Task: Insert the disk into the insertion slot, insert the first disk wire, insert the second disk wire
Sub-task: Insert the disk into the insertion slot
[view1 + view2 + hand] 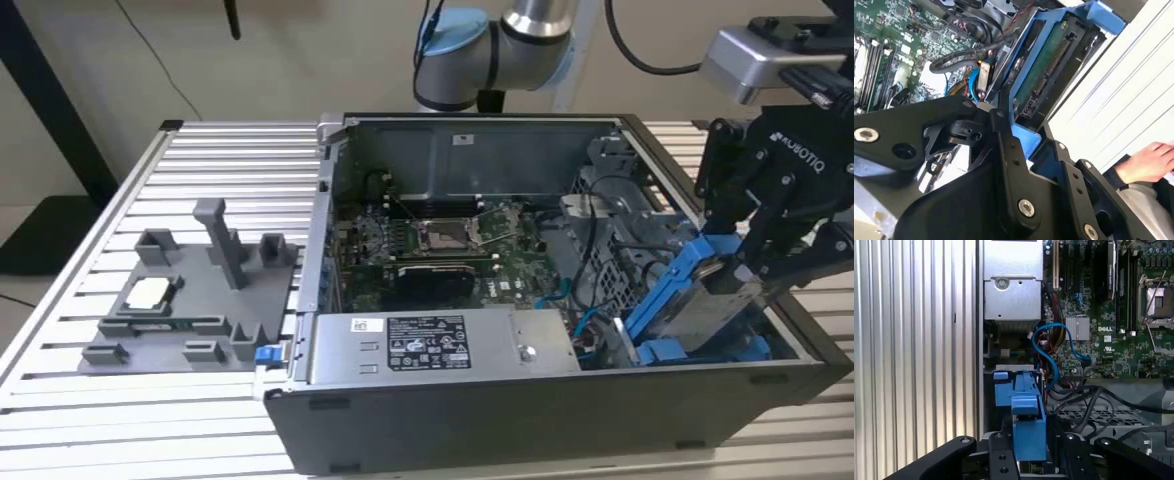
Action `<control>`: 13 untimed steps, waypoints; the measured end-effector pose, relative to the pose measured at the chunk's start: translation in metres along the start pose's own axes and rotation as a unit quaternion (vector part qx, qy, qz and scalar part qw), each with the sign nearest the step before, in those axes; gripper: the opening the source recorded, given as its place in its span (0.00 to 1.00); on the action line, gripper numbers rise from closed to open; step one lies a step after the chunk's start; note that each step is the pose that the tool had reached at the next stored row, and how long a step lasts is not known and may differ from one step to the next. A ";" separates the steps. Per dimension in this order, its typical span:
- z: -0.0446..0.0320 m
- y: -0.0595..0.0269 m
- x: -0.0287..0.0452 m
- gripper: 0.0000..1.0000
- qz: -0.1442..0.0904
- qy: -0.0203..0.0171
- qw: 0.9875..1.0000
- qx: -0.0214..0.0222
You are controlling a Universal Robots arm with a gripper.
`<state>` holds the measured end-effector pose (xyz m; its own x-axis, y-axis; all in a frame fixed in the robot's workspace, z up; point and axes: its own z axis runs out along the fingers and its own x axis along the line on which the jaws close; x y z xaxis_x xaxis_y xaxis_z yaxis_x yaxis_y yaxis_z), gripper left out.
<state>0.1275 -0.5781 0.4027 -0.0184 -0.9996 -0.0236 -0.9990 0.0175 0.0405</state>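
Note:
The disk (705,285), a silver drive in a bright blue carrier, hangs tilted over the front right corner of the open computer case. My black gripper (750,262) is shut on its upper part. In the second wrist view the disk (1050,55) shows its green board and connector edge beyond the gripper (1015,131). In the first wrist view its blue frame (1029,432) stands edge-on between the fingers (1000,456). The insertion slot, a bay of the grey perforated drive cage (617,262), lies just below and beside the disk's lower end. Whether the disk's lower end touches the cage is hidden.
Another blue-fronted carrier (687,350) sits low in the case under the disk. Blue and black cables (1054,352) run beside the cage. The power supply (441,345) lies along the case front. A grey fixture tray (187,300) is on the slatted table. A person's hand (1149,162) rests outside the case.

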 end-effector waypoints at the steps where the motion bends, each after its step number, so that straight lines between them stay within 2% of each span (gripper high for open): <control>1: 0.0000 0.0000 0.0000 0.40 0.000 -0.002 1.000 0.000; 3: 0.0005 0.0000 -0.0005 0.43 0.000 -0.008 1.000 0.001; 4: 0.0011 0.0000 -0.0012 0.49 0.000 -0.010 1.000 0.001; 9: 0.0043 0.0003 -0.0050 0.49 0.002 -0.023 1.000 0.002; 11: 0.0054 0.0004 -0.0061 0.47 0.004 -0.027 1.000 0.003; 13: 0.0055 0.0004 -0.0065 0.36 0.008 -0.028 1.000 0.004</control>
<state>0.1270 -0.5714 0.3974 -0.0358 -0.9963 -0.0787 -0.9989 0.0332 0.0340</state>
